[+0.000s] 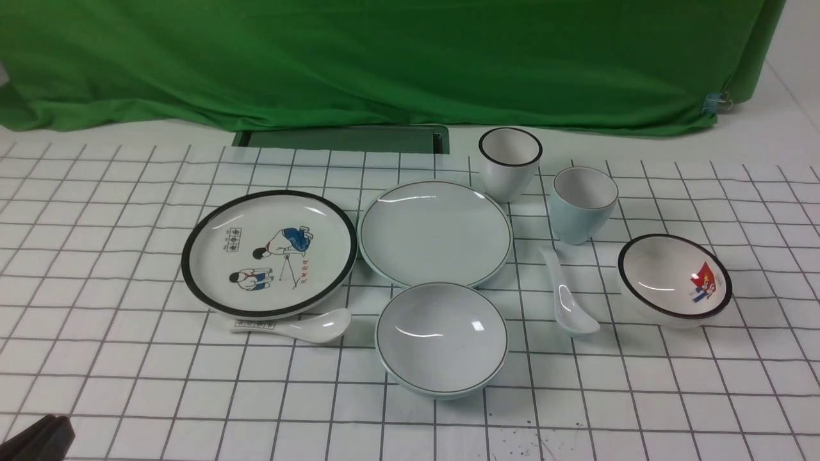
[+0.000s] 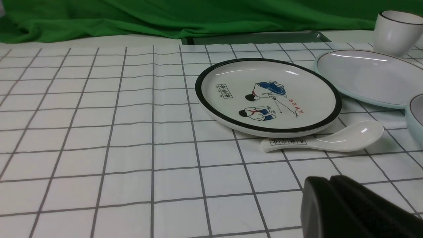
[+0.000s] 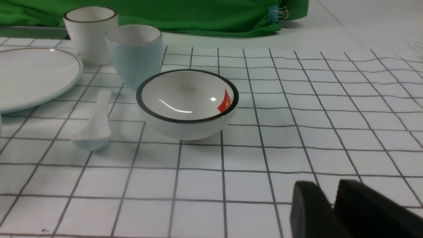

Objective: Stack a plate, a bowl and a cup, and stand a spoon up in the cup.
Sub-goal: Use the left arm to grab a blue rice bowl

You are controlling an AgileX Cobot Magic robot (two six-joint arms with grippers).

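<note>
The pale blue-green plate (image 1: 435,234) lies at the table's middle, with the matching bowl (image 1: 442,336) just in front of it. The pale blue cup (image 1: 583,205) stands upright to the plate's right. The plain white spoon (image 1: 567,301) lies in front of the cup, its scoop toward me. My left gripper (image 2: 330,180) is shut and empty, low at the near left corner (image 1: 54,424), well apart from everything. My right gripper (image 3: 327,186) is part open and empty, near and to the right of the flag bowl; it is outside the front view. The cup (image 3: 135,56) and spoon (image 3: 94,129) also show in the right wrist view.
A black-rimmed cartoon plate (image 1: 269,253) lies left of the plate, with a printed-handle spoon (image 1: 301,325) in front of it. A black-rimmed white cup (image 1: 509,163) stands behind the blue cup. A flag bowl (image 1: 674,278) sits at right. Green cloth (image 1: 384,57) hangs at the back.
</note>
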